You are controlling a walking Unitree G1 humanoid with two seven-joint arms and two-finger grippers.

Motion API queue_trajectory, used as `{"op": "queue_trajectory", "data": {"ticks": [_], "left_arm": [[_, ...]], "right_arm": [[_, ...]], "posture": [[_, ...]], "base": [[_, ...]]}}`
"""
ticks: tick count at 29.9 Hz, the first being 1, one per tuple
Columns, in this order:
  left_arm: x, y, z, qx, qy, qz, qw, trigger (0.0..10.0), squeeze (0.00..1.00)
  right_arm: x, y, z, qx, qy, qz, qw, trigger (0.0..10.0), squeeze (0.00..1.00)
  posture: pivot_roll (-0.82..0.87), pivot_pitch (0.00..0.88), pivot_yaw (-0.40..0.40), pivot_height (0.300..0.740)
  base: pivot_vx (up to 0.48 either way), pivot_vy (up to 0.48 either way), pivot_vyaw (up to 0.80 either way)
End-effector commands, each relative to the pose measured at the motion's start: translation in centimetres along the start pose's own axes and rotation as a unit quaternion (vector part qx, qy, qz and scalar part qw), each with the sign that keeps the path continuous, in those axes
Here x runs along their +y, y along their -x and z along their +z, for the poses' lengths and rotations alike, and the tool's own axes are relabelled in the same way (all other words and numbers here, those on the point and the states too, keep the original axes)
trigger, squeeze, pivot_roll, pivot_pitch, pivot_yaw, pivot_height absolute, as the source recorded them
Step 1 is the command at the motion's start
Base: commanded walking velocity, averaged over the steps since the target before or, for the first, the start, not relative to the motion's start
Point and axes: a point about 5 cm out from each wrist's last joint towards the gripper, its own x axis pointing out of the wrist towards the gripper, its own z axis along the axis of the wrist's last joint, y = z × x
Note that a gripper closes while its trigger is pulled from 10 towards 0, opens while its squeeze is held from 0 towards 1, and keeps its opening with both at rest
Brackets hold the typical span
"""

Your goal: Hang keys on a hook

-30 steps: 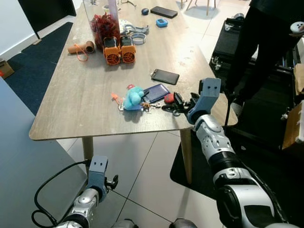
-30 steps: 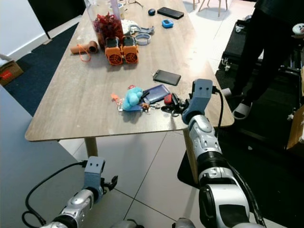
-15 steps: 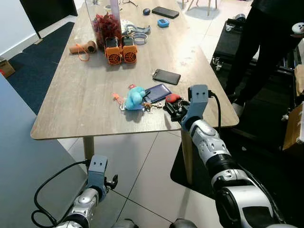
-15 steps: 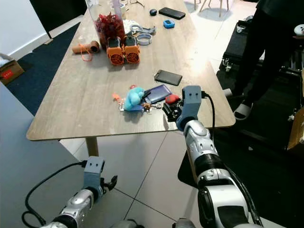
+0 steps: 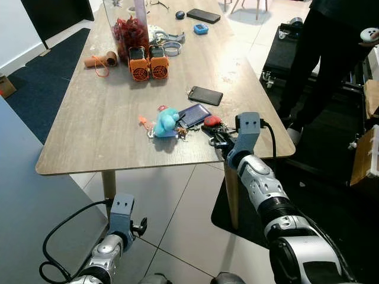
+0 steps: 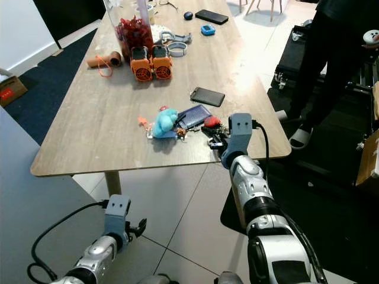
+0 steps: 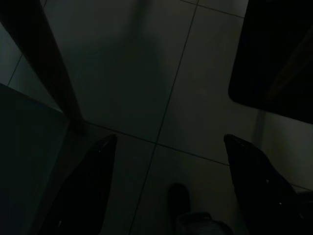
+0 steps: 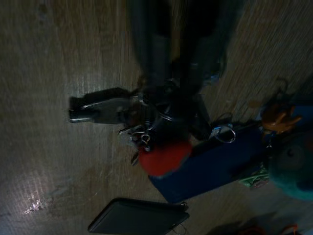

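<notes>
The keys [image 8: 146, 127] lie near the surface's [image 5: 100, 118] front right edge, at 3 o'clock of the blue toy [image 5: 166, 121], under the right claw [image 5: 220, 138]; its grip cannot be told. The bunch is judged light, loose and jangly, best taken at the ring beside the red fob [image 8: 164, 156].

The head views are evenly daylit and sharp, with light arriving from the far end of the room: the pale floor tiles [image 5: 260, 23] there glare almost white, and the counter [image 6: 106, 118] carries a soft sheen. Small soft shadows lie under the things on it. The left wrist view is very dark; its fingers [image 7: 83, 191] read as black silhouettes over dim tiles. The right wrist view is dim and blurred, murky near the fingers [image 8: 156, 54].
</notes>
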Motion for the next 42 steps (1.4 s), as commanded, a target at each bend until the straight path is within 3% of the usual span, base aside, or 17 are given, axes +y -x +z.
{"op": "queue_trajectory", "data": {"ticks": [1, 12, 16, 22, 23, 24, 25, 26, 27, 28, 31, 32, 33, 34, 35, 42], "left_arm": [[0.7, 0.3, -0.4, 0.006, -0.007, 0.007, 1.0, 10.0, 0.0], [0.7, 0.3, -0.3, 0.006, -0.007, 0.007, 1.0, 10.0, 0.0], [0.9, 0.3, -0.1, 0.005, -0.005, 0.011, 1.0, 10.0, 0.0], [0.9, 0.3, -0.1, 0.005, -0.004, 0.011, 1.0, 10.0, 0.0], [0.9, 0.3, -0.2, 0.005, -0.004, 0.011, 1.0, 10.0, 0.0], [0.8, 0.2, -0.2, 0.005, -0.003, 0.011, 1.0, 10.0, 0.0], [0.8, 0.2, -0.2, 0.005, -0.003, 0.011, 1.0, 10.0, 0.0], [0.8, 0.2, -0.2, 0.005, -0.003, 0.011, 1.0, 10.0, 0.0], [0.8, 0.2, -0.1, 0.005, -0.002, 0.011, 1.0, 10.0, 0.0], [0.8, 0.2, -0.1, 0.005, -0.001, 0.012, 1.0, 10.0, 0.0], [0.7, 0.2, -0.2, 0.005, 0.0, 0.012, 1.0, 10.0, 0.0], [0.7, 0.2, -0.2, 0.005, 0.0, 0.012, 1.0, 10.0, 0.0], [0.7, 0.2, -0.2, 0.005, 0.0, 0.012, 1.0, 10.0, 0.0], [0.7, 0.2, -0.2, 0.005, 0.0, 0.011, 1.0, 10.0, 0.0], [0.7, 0.2, -0.2, 0.005, 0.0, 0.011, 1.0, 10.0, 0.0], [0.6, 0.2, -0.2, 0.006, -0.001, 0.01, 1.0, 10.0, 0.0]], "right_arm": [[0.2, 0.3, -1.3, 0.024, -0.006, 0.002, 1.0, 0.0, 0.0], [0.0, 0.4, -1.3, 0.023, -0.005, -0.001, 1.0, 0.0, 0.0], [0.0, 0.0, 1.4, -0.041, -0.028, -0.01, 0.999, 0.0, 0.0], [-0.1, -0.2, 2.7, -0.057, -0.021, -0.005, 0.998, 0.0, 0.0], [-0.2, -0.2, 2.6, -0.053, -0.016, -0.008, 0.998, 7.5, 0.0], [-0.3, -0.2, 2.5, -0.049, -0.013, -0.011, 0.999, 10.0, 0.0], [-0.3, -0.2, 2.5, -0.049, -0.013, -0.011, 0.999, 10.0, 0.0], [-0.4, -0.2, 2.3, -0.046, -0.01, -0.014, 0.999, 10.0, 0.16], [-0.5, -0.1, 2.2, -0.044, -0.008, -0.017, 0.999, 10.0, 0.85], [-0.5, -0.1, 2.0, -0.042, -0.008, -0.017, 0.999, 10.0, 1.0], [-0.4, 0.1, 1.7, -0.04, -0.007, -0.022, 0.999, 10.0, 1.0], [-0.3, 0.1, 1.5, -0.039, -0.007, -0.023, 0.999, 10.0, 0.97], [-0.3, 0.2, 1.4, -0.038, -0.007, -0.025, 0.999, 10.0, 0.87], [-0.4, 0.2, 1.4, -0.038, -0.007, -0.027, 0.999, 10.0, 0.48], [-0.4, 0.2, 1.3, -0.038, -0.008, -0.03, 0.999, 10.0, 0.0], [-0.6, 0.2, 1.3, -0.037, -0.01, -0.041, 0.998, 10.0, 0.0]], "posture": [[0.03, 0.109, 0.009, 0.74], [0.03, 0.113, 0.007, 0.74], [0.03, 0.117, 0.007, 0.74], [0.03, 0.12, 0.01, 0.74], [0.03, 0.121, 0.009, 0.74], [0.03, 0.123, 0.008, 0.74], [0.03, 0.123, 0.008, 0.74], [0.03, 0.123, 0.008, 0.74], [0.03, 0.124, 0.007, 0.74], [0.03, 0.124, 0.007, 0.74], [0.03, 0.125, 0.007, 0.74], [0.03, 0.126, 0.008, 0.74], [0.03, 0.126, 0.011, 0.74], [0.03, 0.127, 0.011, 0.74], [0.03, 0.127, 0.011, 0.74], [0.03, 0.129, 0.013, 0.74]], "base": [[0.0, 0.0, 0.0], [0.0, 0.0, 0.0], [0.0, 0.0, 0.0], [0.0, 0.0, 0.0], [0.0, 0.0, 0.0], [0.0, 0.0, 0.0], [0.0, 0.0, 0.0], [0.0, 0.0, 0.0], [0.0, 0.0, 0.0], [0.0, 0.0, 0.0], [0.0, 0.0, 0.0], [0.0, 0.0, 0.0], [0.0, 0.0, 0.0], [0.0, 0.0, 0.0], [0.0, 0.0, 0.0], [0.0, 0.0, 0.0]]}}
